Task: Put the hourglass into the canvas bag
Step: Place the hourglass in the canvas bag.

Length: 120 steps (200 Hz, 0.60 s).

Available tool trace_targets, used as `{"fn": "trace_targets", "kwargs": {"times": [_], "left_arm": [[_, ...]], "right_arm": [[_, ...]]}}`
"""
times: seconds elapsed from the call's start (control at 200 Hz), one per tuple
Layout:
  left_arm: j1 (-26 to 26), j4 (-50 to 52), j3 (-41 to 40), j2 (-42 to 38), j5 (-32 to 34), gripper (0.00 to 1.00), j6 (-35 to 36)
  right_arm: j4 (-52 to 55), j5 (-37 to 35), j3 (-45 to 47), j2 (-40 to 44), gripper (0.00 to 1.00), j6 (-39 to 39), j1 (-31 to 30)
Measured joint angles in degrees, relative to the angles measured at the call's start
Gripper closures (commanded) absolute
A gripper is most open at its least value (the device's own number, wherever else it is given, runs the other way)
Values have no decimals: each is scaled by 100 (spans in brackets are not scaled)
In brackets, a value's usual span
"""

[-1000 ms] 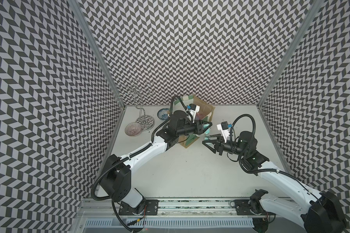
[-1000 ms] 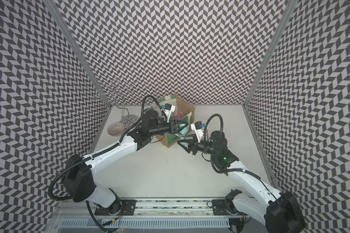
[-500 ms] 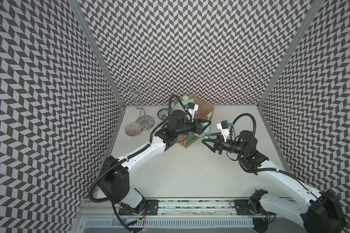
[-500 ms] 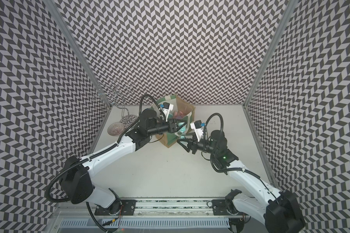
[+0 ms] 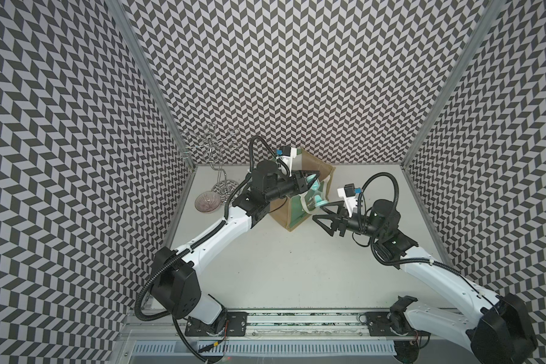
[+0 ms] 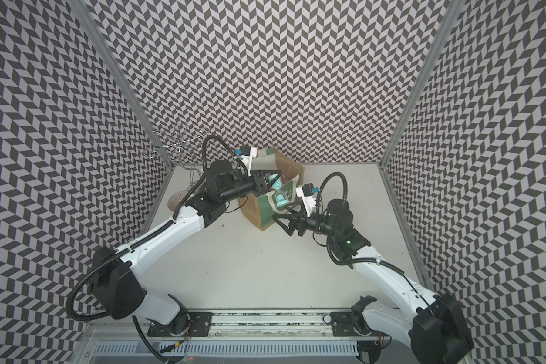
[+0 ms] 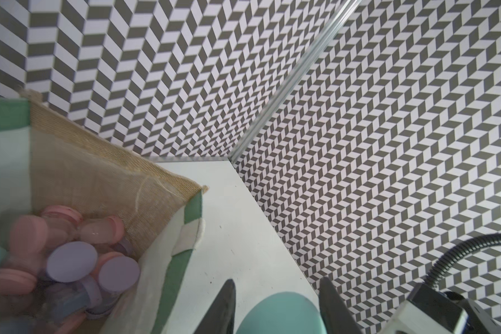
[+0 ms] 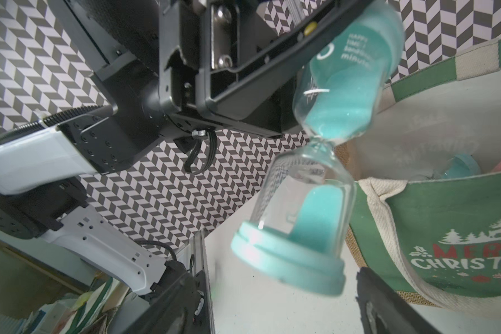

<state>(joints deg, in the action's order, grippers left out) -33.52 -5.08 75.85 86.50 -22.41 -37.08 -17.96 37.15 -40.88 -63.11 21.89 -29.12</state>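
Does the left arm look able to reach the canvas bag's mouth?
Probably yes: the canvas bag gapes open at the left end effector; the right end effector is open. The hourglass base hangs outside the rim.

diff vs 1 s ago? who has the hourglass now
The right hand opened and let go of the hourglass; its jaws now stand wide beside the lower cap. The left hand stays shut on the upper end and shifted it slightly away from the right hand. The canvas bag, glass bowl and wire stand are unchanged.
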Motion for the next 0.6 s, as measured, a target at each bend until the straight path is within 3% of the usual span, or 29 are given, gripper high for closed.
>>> {"fn": "trace_targets", "kwargs": {"times": [0.3, 0.601], "left_arm": [[481, 411, 868, 409, 800, 76, 542], [619, 933, 1576, 1637, 1746, 73, 1080]], "right_arm": [[177, -1220, -22, 374, 1, 61, 20], [396, -2000, -22, 162, 1, 136, 79]]}}
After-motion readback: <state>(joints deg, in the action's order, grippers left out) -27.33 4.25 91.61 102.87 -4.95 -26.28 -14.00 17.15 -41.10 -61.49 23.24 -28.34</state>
